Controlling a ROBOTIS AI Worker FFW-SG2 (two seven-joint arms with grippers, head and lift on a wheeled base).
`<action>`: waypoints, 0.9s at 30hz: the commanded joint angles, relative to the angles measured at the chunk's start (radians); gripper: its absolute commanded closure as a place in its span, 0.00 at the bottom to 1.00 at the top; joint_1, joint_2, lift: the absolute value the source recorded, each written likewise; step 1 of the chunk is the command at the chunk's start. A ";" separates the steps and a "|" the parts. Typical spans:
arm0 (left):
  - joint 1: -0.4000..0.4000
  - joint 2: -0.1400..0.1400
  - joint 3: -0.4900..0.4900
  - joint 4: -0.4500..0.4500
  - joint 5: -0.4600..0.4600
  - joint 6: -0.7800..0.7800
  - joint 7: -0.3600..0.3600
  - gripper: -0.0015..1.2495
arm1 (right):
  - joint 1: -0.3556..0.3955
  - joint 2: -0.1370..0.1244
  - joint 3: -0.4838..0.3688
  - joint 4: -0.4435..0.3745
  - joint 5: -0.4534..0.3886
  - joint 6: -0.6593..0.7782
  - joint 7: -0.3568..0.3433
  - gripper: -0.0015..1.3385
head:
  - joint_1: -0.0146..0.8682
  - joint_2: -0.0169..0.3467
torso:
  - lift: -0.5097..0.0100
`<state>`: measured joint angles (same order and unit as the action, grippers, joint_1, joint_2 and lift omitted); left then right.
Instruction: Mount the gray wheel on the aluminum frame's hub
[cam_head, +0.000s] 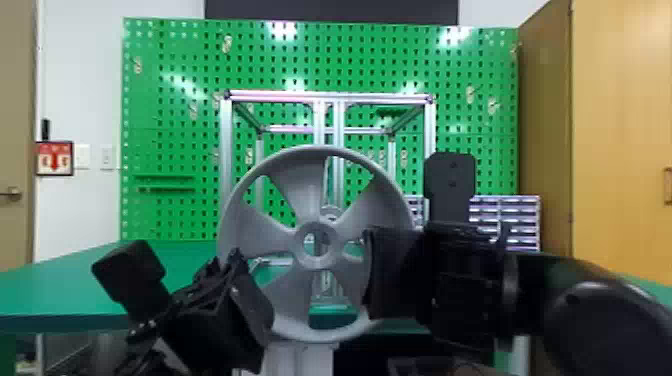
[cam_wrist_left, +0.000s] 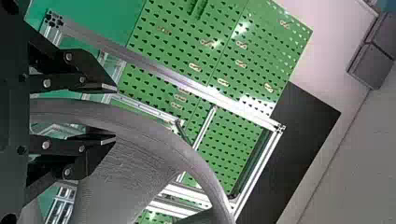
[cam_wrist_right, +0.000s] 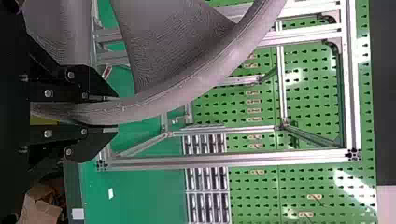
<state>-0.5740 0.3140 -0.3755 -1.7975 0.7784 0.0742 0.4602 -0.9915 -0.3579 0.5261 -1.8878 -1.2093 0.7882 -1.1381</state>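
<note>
At the rim of the gray wheel (cam_head: 302, 200), the right claw (cam_wrist_right: 116, 113) is clamped on, the left claw (cam_wrist_left: 116, 114) parted astride it; the wheel stands upright before the aluminum frame (cam_head: 226, 150); best centre it on the hub (cam_head: 330, 214), keep it square, then press evenly.

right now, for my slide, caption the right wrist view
The right arm's fingers grip the gray wheel by its rim, the aluminum frame and green pegboard beyond.
</note>
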 joint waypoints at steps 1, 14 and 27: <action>-0.015 -0.003 -0.007 0.014 -0.007 0.003 0.000 0.67 | -0.006 0.004 -0.006 0.016 0.010 -0.003 0.006 0.88 | 0.01 0.06 | 0.02; -0.064 -0.013 -0.016 0.063 0.002 0.006 0.000 0.67 | -0.021 0.010 -0.012 0.052 0.024 -0.014 0.029 0.88 | 0.01 0.06 | 0.02; -0.107 -0.023 -0.026 0.099 -0.008 0.006 0.000 0.67 | -0.036 0.019 -0.014 0.096 0.040 -0.024 0.054 0.88 | 0.01 0.06 | 0.02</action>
<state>-0.6722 0.2930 -0.4017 -1.7082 0.7739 0.0798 0.4602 -1.0247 -0.3403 0.5137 -1.8051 -1.1722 0.7655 -1.0883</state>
